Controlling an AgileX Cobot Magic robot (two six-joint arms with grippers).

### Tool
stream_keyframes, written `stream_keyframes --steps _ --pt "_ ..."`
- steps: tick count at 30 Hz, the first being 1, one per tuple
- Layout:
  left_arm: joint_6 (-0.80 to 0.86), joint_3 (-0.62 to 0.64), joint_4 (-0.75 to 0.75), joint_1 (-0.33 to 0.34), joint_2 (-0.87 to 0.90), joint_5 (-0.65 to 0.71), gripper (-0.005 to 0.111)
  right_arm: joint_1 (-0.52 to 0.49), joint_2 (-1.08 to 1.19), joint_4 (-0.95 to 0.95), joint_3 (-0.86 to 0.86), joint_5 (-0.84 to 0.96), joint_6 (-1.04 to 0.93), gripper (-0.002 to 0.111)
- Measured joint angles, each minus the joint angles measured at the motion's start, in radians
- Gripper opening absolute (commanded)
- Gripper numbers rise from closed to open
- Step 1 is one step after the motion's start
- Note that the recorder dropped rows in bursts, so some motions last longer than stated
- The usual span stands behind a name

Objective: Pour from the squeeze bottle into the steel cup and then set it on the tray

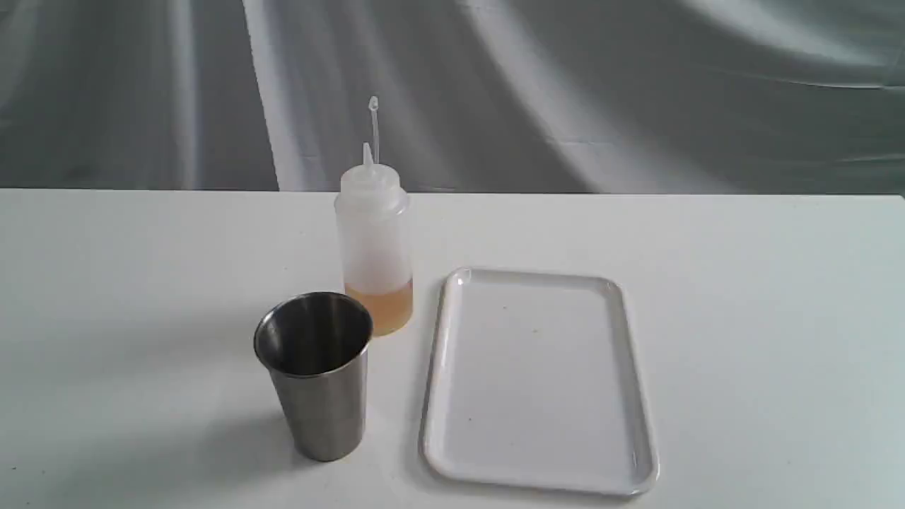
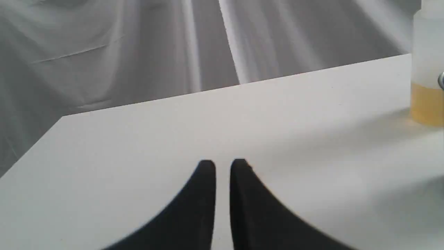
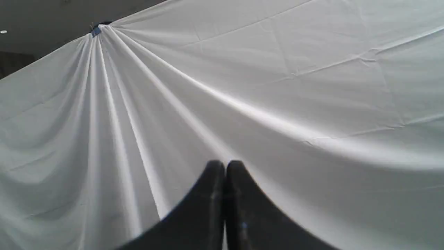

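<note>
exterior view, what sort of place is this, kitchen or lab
Probably a staged lab test bench, not a kitchen: a white table, a draped grey cloth backdrop, and only a squeeze bottle, steel cup and tray.

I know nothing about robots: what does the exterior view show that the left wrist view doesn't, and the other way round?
Only the exterior view: the whole steel cup, the white tray beside it, and the nozzle and strap of the squeeze bottle. Only the left wrist view: the left gripper, its black jaws a narrow gap apart, holding nothing, above the table. Both: the squeeze bottle with amber liquid at its bottom, the white table and the grey backdrop cloth.
</note>
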Motion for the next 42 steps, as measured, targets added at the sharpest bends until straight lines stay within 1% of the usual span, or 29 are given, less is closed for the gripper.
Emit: stream_keyframes --steps 8,13,23,26,31,37,42 --pt "0.000 0.000 0.000 0.000 0.000 0.000 0.008 0.000 0.197 -0.113 -0.204 0.007 0.000 0.000" --pt "0.000 0.000 0.000 0.000 0.000 0.000 0.008 0.012 0.312 -0.227 -0.319 -0.020 0.000 0.000" --pt "0.000 0.000 0.000 0.000 0.000 0.000 0.008 0.211 0.666 -0.554 -0.524 -0.073 0.000 0.000" --pt "0.000 0.000 0.000 0.000 0.000 0.000 0.008 0.245 0.776 -0.611 -0.570 -0.073 0.000 0.000" --pt "0.000 0.000 0.000 0.000 0.000 0.000 0.008 0.259 0.901 -0.629 -0.612 -0.075 0.000 0.000" --pt "0.000 0.000 0.000 0.000 0.000 0.000 0.008 0.259 1.032 -0.706 -0.614 -0.077 -0.002 0.000" --pt "0.000 0.000 0.000 0.000 0.000 0.000 0.008 0.259 1.112 -0.722 -0.614 -0.082 -0.004 0.000"
